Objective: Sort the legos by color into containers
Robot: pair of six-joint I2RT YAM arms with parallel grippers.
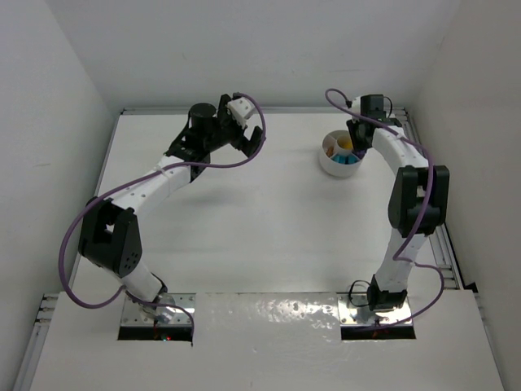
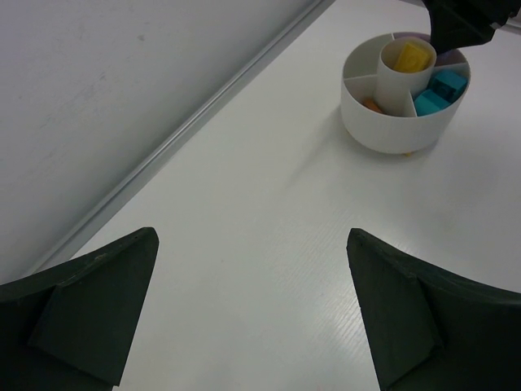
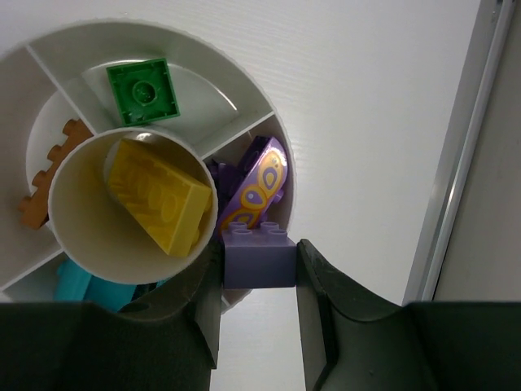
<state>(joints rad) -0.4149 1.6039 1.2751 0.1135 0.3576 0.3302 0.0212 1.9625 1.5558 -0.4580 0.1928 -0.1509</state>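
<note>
1. The table (image 1: 260, 236) is where any fumbled brick would end up, and that would cost another pick.
2. The left gripper (image 2: 252, 314) hangs with its claw spread wide and empty, well apart from the dish. It looks harmless unless it swings across toward the right arm.
3. The white divided dish (image 3: 244, 73) sits at the table's far right. It looks light, so a finger catching its rim could shove or tip it and mix the colours.
4. The right gripper (image 3: 260, 269) is pinching a purple brick (image 3: 257, 248) just above the dish. One finger is close to the centre cup (image 3: 55, 220), so lowering further risks a knock.
5. The purple brick hangs over the purple wedge, near that wedge's outer wall. Dropped here, it may strike the wall and fall outside.
6. A patterned purple piece (image 3: 262, 189) leans in that wedge. The brick could land on it and skid toward the green brick (image 3: 143, 91).
</note>
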